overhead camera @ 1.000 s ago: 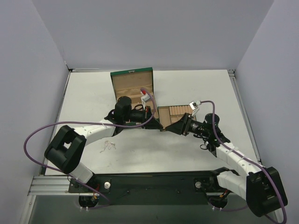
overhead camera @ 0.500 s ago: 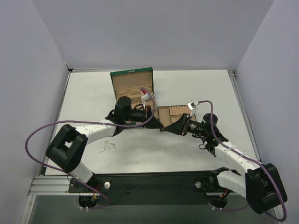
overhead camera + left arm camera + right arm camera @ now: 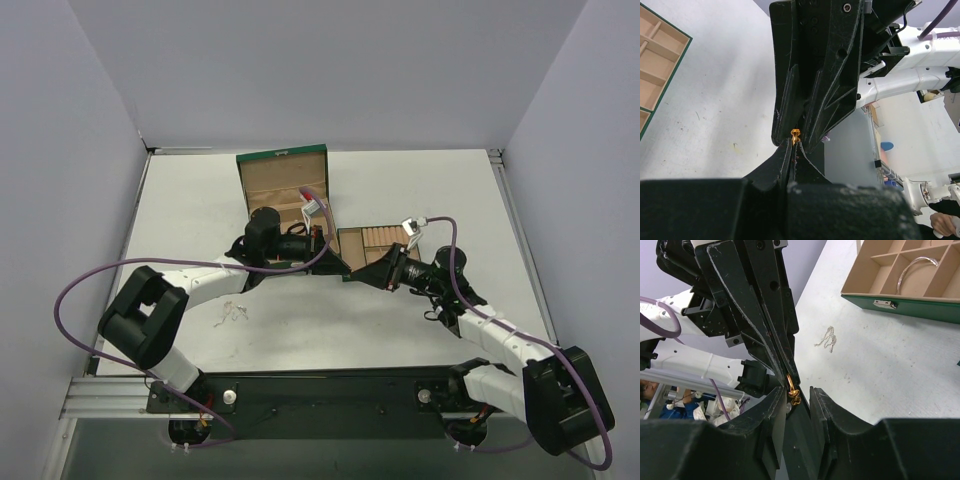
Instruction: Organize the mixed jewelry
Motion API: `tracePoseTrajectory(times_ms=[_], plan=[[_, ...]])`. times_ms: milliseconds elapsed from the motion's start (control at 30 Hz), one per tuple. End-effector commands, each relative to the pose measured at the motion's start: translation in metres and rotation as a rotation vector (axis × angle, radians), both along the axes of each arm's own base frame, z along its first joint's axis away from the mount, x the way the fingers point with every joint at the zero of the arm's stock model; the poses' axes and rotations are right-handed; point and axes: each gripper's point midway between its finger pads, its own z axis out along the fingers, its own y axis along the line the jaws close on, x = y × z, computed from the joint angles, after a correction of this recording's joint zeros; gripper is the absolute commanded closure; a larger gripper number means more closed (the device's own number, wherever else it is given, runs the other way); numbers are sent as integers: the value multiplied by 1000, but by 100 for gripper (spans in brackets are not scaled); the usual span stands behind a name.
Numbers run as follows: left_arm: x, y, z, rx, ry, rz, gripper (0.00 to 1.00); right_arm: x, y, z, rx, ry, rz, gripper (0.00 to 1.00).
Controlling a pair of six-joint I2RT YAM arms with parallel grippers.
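Ring, tan-gold, mostly hidden between jaws

Standing here and looking over all three views, I can't make out any writing, label, brand, number or sign.
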Motion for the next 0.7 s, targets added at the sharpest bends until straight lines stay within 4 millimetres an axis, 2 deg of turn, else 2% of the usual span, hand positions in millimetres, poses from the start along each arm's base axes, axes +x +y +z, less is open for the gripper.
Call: tracePoseTrajectory(times_ms=[0,400,500,667], plan=[[2,-1,7,-35,-38,-7,100,-1,2,23,60,-130,10,73],[3,0,5,-32,-33,-1,100,0,-1,28,70,-152,-13,75],[4,0,5,-32,-33,2,100,0,-1,26,68,-146,-15,80],[4,0,4,-32,-30,4,100,0,-1,26,71,-146,-16,80]])
